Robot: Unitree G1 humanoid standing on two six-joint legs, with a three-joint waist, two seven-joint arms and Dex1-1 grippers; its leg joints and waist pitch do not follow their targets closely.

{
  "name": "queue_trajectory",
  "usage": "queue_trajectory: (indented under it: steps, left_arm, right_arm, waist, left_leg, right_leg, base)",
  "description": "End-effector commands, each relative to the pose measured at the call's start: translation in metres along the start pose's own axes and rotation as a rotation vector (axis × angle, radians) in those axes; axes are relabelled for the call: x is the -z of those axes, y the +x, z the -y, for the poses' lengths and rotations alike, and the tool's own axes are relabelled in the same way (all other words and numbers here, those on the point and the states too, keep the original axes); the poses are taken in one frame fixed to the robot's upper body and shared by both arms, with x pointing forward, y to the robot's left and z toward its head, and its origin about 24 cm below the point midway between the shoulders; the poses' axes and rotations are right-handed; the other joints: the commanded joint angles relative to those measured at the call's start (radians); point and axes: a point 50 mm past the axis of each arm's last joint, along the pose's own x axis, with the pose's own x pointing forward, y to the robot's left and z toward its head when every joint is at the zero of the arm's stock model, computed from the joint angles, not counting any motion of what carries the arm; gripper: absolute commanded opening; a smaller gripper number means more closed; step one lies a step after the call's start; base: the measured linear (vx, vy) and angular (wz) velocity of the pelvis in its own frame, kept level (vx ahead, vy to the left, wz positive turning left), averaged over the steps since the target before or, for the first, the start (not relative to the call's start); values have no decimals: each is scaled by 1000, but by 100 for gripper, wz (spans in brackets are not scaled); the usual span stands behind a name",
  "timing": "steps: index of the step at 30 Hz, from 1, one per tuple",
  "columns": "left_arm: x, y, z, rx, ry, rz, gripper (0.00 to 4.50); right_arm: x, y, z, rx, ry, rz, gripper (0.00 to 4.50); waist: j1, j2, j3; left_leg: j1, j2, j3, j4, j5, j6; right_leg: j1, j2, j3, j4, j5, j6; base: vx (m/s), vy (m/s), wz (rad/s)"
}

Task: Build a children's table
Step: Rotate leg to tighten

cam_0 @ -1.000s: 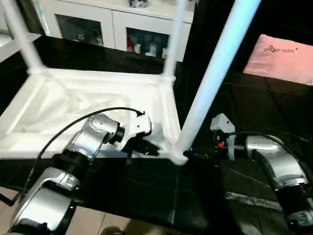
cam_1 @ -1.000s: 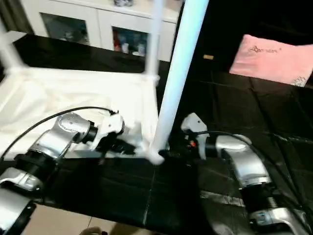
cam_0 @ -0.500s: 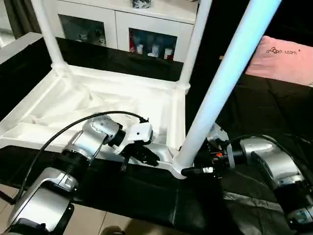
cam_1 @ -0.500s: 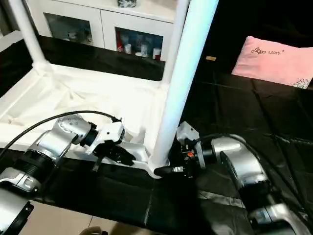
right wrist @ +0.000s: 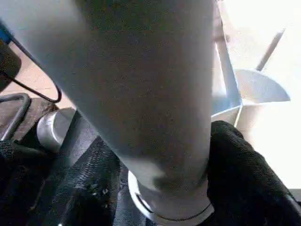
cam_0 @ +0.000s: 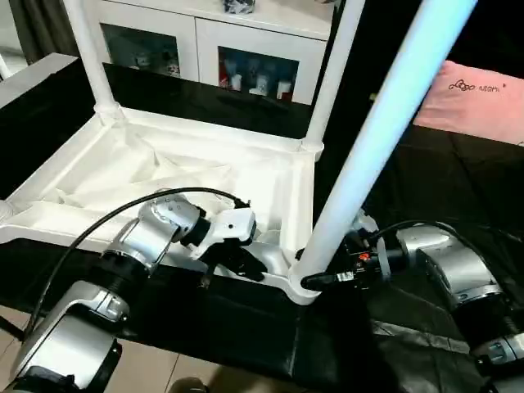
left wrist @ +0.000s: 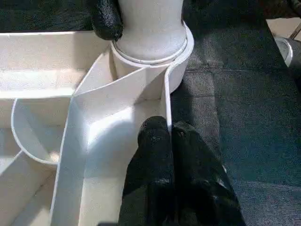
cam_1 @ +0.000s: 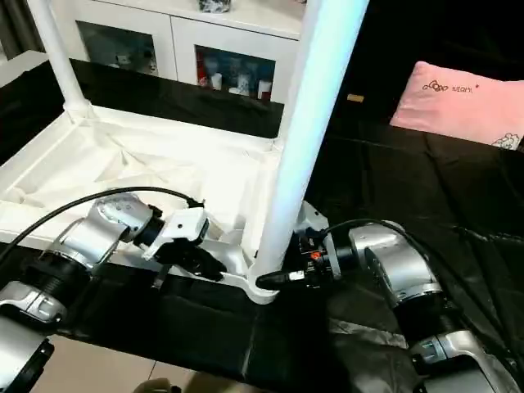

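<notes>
Tabletop (cam_0: pixel 164 176) lies upside down on black-covered table (cam_0: pixel 246 319), ribbed underside up; three legs upright in corner sockets: near leg (cam_0: pixel 368 139), far right leg (cam_0: pixel 332 74), far left leg (cam_0: pixel 86 53); right gripper (right wrist: pixel 155 188) grips near leg at base, one finger each side, just above socket; left gripper (left wrist: pixel 170 136) pinched shut on outer rim wall beside same corner, one finger each side; pink pillow (cam_0: pixel 483 90) far right; white cabinet (cam_0: pixel 205 41) behind.

Black cloth (cam_0: pixel 426 188) covers the work surface. Pink pillow (cam_0: pixel 483 90) lies on the cloth at its far right. White glass-door cabinet (cam_0: pixel 246 41) stands behind the cloth's far edge.
</notes>
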Motion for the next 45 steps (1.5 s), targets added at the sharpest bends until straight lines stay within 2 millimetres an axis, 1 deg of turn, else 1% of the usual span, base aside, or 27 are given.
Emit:
queue_trajectory:
  steps: [1, 2, 3, 5, 8, 9, 10, 12, 13, 14, 15, 17, 18, 20, 22, 23, 25, 27, 29, 30, 32, 33, 37, 39, 41, 42, 45]
  left_arm:
    - [-7, 8, 2, 43, 48, -3, 0]
    - [-7, 8, 2, 33, 41, 1, 0]
    - [-5, 9, 2, 20, 23, 4, 0]
    - [-5, 9, 2, 9, 13, 6, 0]
    - [-5, 9, 1, -2, 4, 14, 0]
    - [-8, 12, -5, -73, -58, 47, 0]
    - [-8, 12, -5, -73, -59, 47, 0]
    - [-13, 19, -14, -191, -134, 98, 0]
    - [-13, 19, -14, -191, -134, 98, 0]
    - [-17, 23, -20, -268, -190, 134, 0]
    - [-18, 24, -22, -283, -201, 140, 0]
    - [-22, 28, -27, -332, -249, 164, 0]
    - [-26, 32, -31, -372, -280, 178, 0]
    - [-32, 37, -37, -445, -337, 193, 0]
    - [-36, 40, -44, -504, -377, 203, 0]
    - [-39, 41, -47, -539, -394, 208, 0]
    - [-42, 42, -51, -578, -408, 214, 0]
    - [-46, 44, -55, -617, -418, 226, 0]
    - [-48, 45, -55, -621, -414, 224, 0]
    - [-48, 46, -55, -622, -413, 220, 0]
    - [-48, 46, -55, -626, -416, 217, 0]
    - [-45, 44, -54, -629, -415, 205, 0]
    - [-39, 39, -53, -625, -394, 192, 0]
    - [-37, 38, -52, -621, -384, 187, 0]
    - [-31, 33, -50, -602, -360, 164, 0]
    - [-28, 30, -49, -591, -353, 151, 0]
    - [-25, 25, -46, -547, -316, 135, 0]
  right_arm:
    - [-4, -1, 1, -7, 0, 8, 231]
    - [-3, 0, 0, -9, -1, 10, 224]
    - [-4, 1, -1, -9, 2, 21, 222]
    - [-4, 1, -2, -6, 3, 28, 221]
    - [-4, 2, -3, 3, 3, 35, 216]
    - [-3, 6, -3, 85, 15, 55, 215]
    - [-3, 6, -3, 86, 15, 56, 215]
    - [-2, 13, 2, 255, 60, 86, 212]
    - [-2, 13, 2, 255, 60, 86, 211]
    - [-1, 19, 7, 367, 107, 111, 209]
    - [-1, 20, 8, 386, 119, 117, 207]
    - [-2, 27, 14, 475, 175, 143, 205]
    - [-2, 33, 18, 542, 223, 163, 205]
    - [-4, 46, 25, 652, 293, 182, 204]
    - [-7, 58, 31, 743, 325, 182, 204]
    - [-10, 64, 37, 807, 344, 181, 203]
    - [-13, 70, 42, 870, 370, 182, 203]
    - [-21, 77, 46, 913, 354, 165, 203]
    - [-27, 81, 47, 906, 338, 186, 203]
    - [-30, 81, 47, 906, 319, 188, 203]
    - [-31, 81, 47, 914, 308, 186, 254]
    - [-30, 79, 46, 914, 298, 187, 266]
    - [-27, 70, 45, 922, 283, 214, 288]
    - [-27, 68, 44, 916, 273, 220, 316]
    - [-24, 57, 42, 886, 237, 220, 320]
    - [-21, 51, 39, 862, 221, 212, 342]
    - [-17, 37, 33, 783, 156, 184, 365]
  waist:
    - [-4, 9, -72]
    - [-4, 9, -73]
    - [-2, 24, -73]
    - [-6, 15, -73]
    - [-7, 15, -72]
    - [-7, 19, -72]
    - [-8, 19, -71]
    - [-12, 16, -71]
    - [-14, 16, -69]
    - [-21, 15, -69]
    - [-25, 14, -70]
    - [-37, 14, -70]
    - [-42, 12, -73]
    - [-55, 13, -72]
    - [-61, 14, -73]
    - [-65, 17, -72]
    - [-70, 19, -75]
    - [-75, 22, -78]
    - [-74, 21, -78]
    - [-73, 21, -79]
    - [-73, 21, -78]
    - [-74, 16, -77]
    - [-71, 19, -74]
    - [-69, 20, -75]
    - [-68, 19, -76]
    - [-66, 19, -75]
    - [-59, 16, -75]
  left_leg:
    - [7, 35, -4, -60, -139, 39]
    - [7, 34, -4, -59, -139, 39]
    - [7, 34, -6, -60, -140, 36]
    - [6, 33, -5, -60, -147, 34]
    - [8, 33, -6, -60, -156, 32]
    - [9, 35, -6, -61, -157, 28]
    - [11, 36, -6, -62, -155, 25]
    - [12, 34, -8, -64, -165, 13]
    - [12, 32, -9, -64, -173, 14]
    - [8, 28, -9, -64, -175, 4]
    - [11, 26, -10, -62, -181, 4]
    - [5, 25, -11, -62, -171, 5]
    - [2, 24, -12, -61, -165, 10]
    - [3, 21, -9, -58, -158, 8]
    - [-2, 16, -11, -58, -142, 9]
    - [0, 18, -11, -59, -141, 7]
    - [4, 19, -11, -58, -142, 7]
    - [2, 22, -12, -60, -124, 13]
    - [3, 24, -10, -60, -122, 19]
    - [-1, 23, -10, -60, -107, 32]
    - [0, 23, -9, -61, -98, 40]
    - [0, 23, -8, -61, -103, 41]
    - [4, 24, -7, -62, -126, 38]
    - [4, 26, -8, -63, -126, 38]
    - [3, 25, -8, -63, -119, 43]
    - [0, 25, -8, -63, -111, 49]
    - [3, 25, -6, -61, -114, 60]
  right_leg:
    - [58, -100, 56, -80, -270, -137]
    - [59, -100, 56, -80, -271, -137]
    - [58, -101, 56, -79, -266, -140]
    - [60, -99, 55, -81, -266, -140]
    - [59, -100, 55, -83, -290, -135]
    - [59, -98, 56, -83, -282, -136]
    - [56, -97, 57, -82, -272, -138]
    - [57, -98, 55, -81, -283, -142]
    - [55, -98, 53, -84, -300, -140]
    - [59, -99, 53, -87, -336, -127]
    - [57, -102, 51, -93, -373, -114]
    - [58, -100, 51, -93, -378, -107]
    - [64, -102, 49, -94, -379, -99]
    - [55, -99, 50, -96, -378, -104]
    - [61, -101, 49, -96, -384, -97]
    - [57, -100, 48, -98, -384, -96]
    - [56, -101, 50, -96, -355, -108]
    - [60, -97, 52, -84, -247, -140]
    - [61, -99, 54, -81, -208, -153]
    - [67, -99, 55, -77, -169, -160]
    - [68, -100, 55, -76, -149, -165]
    - [68, -100, 55, -78, -159, -165]
    - [66, -103, 56, -85, -217, -151]
    - [65, -103, 56, -84, -217, -145]
    - [68, -101, 56, -82, -193, -148]
    - [70, -102, 58, -81, -174, -148]
    - [71, -101, 57, -83, -179, -144]
  base:
    - [0, 0, 0]
    - [0, 0, 0]
    - [0, 0, 0]
    - [0, 0, 0]
    - [0, 0, 0]
    - [0, 0, 0]
    - [0, 0, 0]
    - [0, 0, 0]
    - [0, 0, 0]
    - [0, 0, 0]
    - [0, 0, 0]
    - [0, 0, 0]
    - [0, 0, 0]
    - [0, 0, 0]
    - [0, 0, 0]
    - [0, 0, 0]
    - [0, 0, 0]
    - [0, 0, 0]
    - [0, 0, 0]
    - [0, 0, 0]
    - [0, 0, 0]
    - [0, 0, 0]
    - [0, 0, 0]
    - [0, 0, 0]
    - [0, 0, 0]
    - [0, 0, 0]
    - [0, 0, 0]
